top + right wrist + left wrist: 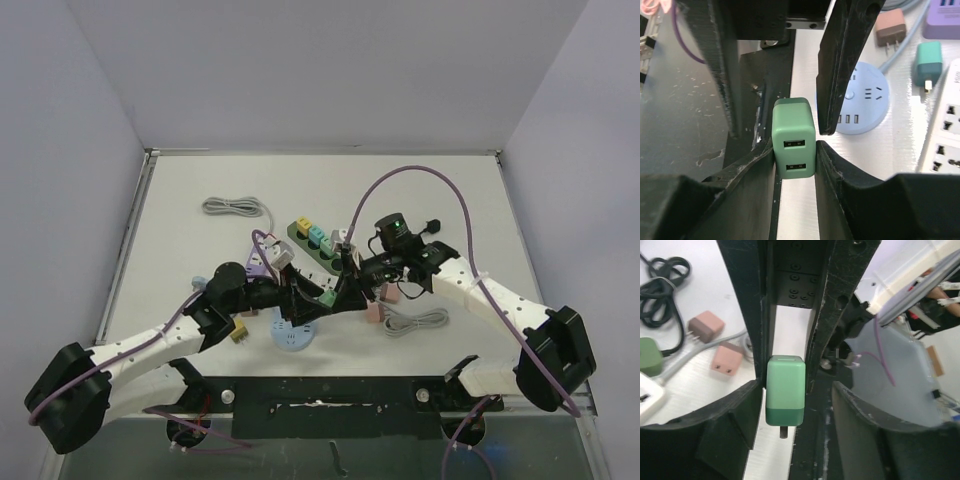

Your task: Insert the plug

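We hold the green charger (794, 145), not yet plugged in.
Our right fingers (850, 185) clench it, left fingers (735, 425) stand released; the power strip (945, 130) lies at twelve o'clock, apart.

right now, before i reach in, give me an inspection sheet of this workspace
surface: white table, no damage seen
job's things: green adapter between both tools, prong showing; power strip with plugs in it
clutter: round blue socket hub, yellow plug, pink plug
grippers: right tool shut on the green adapter; left tool open around it
cables: grey coil at the back, second grey coil by the right arm, purple cable arching over that arm
surroundings: plain walls on three sides
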Available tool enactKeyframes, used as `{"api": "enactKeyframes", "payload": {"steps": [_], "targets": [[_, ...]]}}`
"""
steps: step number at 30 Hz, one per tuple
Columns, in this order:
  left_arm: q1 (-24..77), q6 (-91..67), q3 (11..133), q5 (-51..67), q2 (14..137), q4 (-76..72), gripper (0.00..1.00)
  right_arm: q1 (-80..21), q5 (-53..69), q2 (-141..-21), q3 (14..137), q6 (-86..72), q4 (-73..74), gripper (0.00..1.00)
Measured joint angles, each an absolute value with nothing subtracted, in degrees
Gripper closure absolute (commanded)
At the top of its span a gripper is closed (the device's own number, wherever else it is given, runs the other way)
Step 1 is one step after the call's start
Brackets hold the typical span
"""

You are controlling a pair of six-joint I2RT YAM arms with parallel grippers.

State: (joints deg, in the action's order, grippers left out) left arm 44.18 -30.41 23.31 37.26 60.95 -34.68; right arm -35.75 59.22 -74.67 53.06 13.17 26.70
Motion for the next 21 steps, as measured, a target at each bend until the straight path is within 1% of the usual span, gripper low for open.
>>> {"api": "enactKeyframes", "payload": {"steps": [4, 8, 12, 16, 21], "targets": [[44.2, -29.9, 23.6, 22.1, 56.1, -25.8, 0.35, -33.6, 52.9, -74.5, 53.1, 10.8, 24.8, 1.0], [44.2, -31.4, 25.1, 1.6, 49.7, -11.6, 0.35, -30.7, 42.8, -75.0, 53.6, 7.7, 25.3, 1.0], [44.0, -33.0, 26.9, -13.1, 42.3, 1.0, 0.35, -29.2, 34.2, -79.7, 59.4, 4.7, 29.5, 1.0], [43.8, -34.0, 29.3, -21.4, 33.6, 10.9, 0.35, -28.5, 27.7, -85.8, 66.0, 2.3, 32.8, 1.0], [43.8, -35.8, 32.5, -26.7, 25.1, 19.7, 0.35, -28.5, 21.4, -90.3, 69.6, 0.3, 36.3, 1.0]]}}
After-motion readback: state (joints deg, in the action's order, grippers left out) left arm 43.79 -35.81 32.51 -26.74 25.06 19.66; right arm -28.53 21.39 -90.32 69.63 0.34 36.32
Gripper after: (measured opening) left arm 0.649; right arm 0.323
